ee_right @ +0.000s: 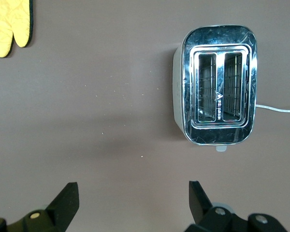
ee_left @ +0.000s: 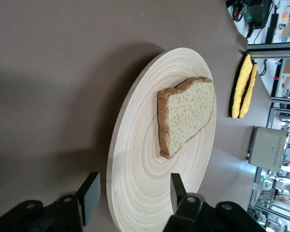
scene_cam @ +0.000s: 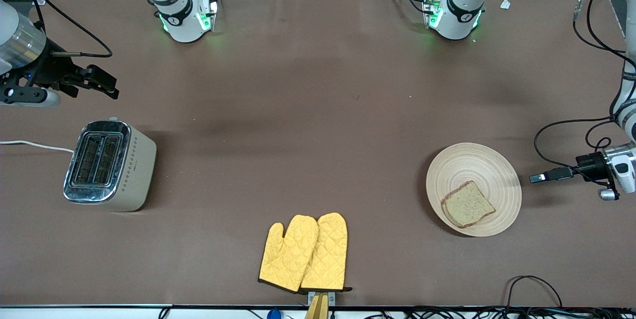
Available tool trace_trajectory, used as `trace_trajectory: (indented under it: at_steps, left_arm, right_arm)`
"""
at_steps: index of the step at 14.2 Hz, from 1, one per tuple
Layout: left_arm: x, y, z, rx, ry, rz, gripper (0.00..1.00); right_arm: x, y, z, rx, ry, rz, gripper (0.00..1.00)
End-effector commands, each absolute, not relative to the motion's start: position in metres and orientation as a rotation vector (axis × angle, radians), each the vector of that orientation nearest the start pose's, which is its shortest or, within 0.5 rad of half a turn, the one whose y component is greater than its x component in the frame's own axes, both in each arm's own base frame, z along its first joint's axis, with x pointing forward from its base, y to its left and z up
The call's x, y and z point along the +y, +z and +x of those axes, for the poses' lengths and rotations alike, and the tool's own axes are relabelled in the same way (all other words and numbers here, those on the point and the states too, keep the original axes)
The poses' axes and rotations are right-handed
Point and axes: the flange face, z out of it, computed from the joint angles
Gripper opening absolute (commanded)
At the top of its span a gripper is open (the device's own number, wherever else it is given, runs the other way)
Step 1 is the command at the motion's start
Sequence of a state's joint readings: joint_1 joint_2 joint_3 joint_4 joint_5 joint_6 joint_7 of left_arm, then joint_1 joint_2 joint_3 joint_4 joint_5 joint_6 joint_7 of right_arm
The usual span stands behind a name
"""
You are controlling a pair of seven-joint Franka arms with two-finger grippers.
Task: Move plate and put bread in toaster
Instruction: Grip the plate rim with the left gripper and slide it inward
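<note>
Front view, item one: round beige grooved wooden plate (scene_cam: 492,172) on desk, stiff, light, rim-grippable, soft speckled bread slice (scene_cam: 467,204) aboard; my left jaws (ee_left: 130,198) nearing its rim, part-open; right jaws (ee_right: 130,200) wide, waiting.

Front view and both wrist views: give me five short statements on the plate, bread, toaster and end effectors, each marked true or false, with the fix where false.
1. The bread lies on the plate. True.
2. A slice already sits in the toaster. False: both slots are empty.
3. The left end effector is in the air just beside the plate's rim. True.
4. The right end effector is shut on the toaster's cord. False: it is open, in the air at the right arm's end of the table, holding nothing.
5. The yellow oven mitts lie on the plate. False: they lie on the table, nearer the front camera.
</note>
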State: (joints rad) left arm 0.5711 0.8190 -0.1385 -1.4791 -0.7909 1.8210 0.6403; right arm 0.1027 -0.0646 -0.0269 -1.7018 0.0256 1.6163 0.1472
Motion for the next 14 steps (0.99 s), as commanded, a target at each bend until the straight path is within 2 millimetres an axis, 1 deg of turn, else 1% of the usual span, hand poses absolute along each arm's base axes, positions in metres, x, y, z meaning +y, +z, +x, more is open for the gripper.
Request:
trace_trajectory:
  at_steps: [1,2,4,5,6,7,8,10,14]
  left_arm:
    - [0.24,0.168,0.641,0.231,0.092,2.156,0.67]
    - [0.24,0.157,0.64,0.24,0.103,2.146,0.66]
    - [0.231,0.134,0.639,0.284,0.112,2.078,0.65]
    - [0.227,0.126,0.639,0.277,0.126,2.056,0.64]
    - [0.226,0.127,0.641,0.273,0.14,2.05,0.61]
    - [0.226,0.127,0.642,0.274,0.139,2.05,0.53]
    - [0.225,0.122,0.642,0.278,0.134,2.046,0.46]
    - [0.226,0.116,0.643,0.278,0.135,2.042,0.37]
    - [0.223,0.11,0.642,0.276,0.129,2.038,0.26]
  right_arm:
    - [0.043,0.599,0.533,0.122,0.028,-3.115,1.0]
    - [0.043,0.599,0.533,0.122,0.028,-3.115,1.0]
    - [0.043,0.599,0.533,0.122,0.028,-3.115,1.0]
    - [0.043,0.599,0.533,0.122,0.028,-3.115,1.0]
    - [0.043,0.599,0.533,0.122,0.028,-3.115,1.0]
    - [0.043,0.599,0.533,0.122,0.028,-3.115,1.0]
    - [0.043,0.599,0.533,0.122,0.028,-3.115,1.0]
    - [0.043,0.598,0.534,0.122,0.031,-3.115,1.0]
    - [0.044,0.598,0.534,0.12,0.031,-3.115,1.0]
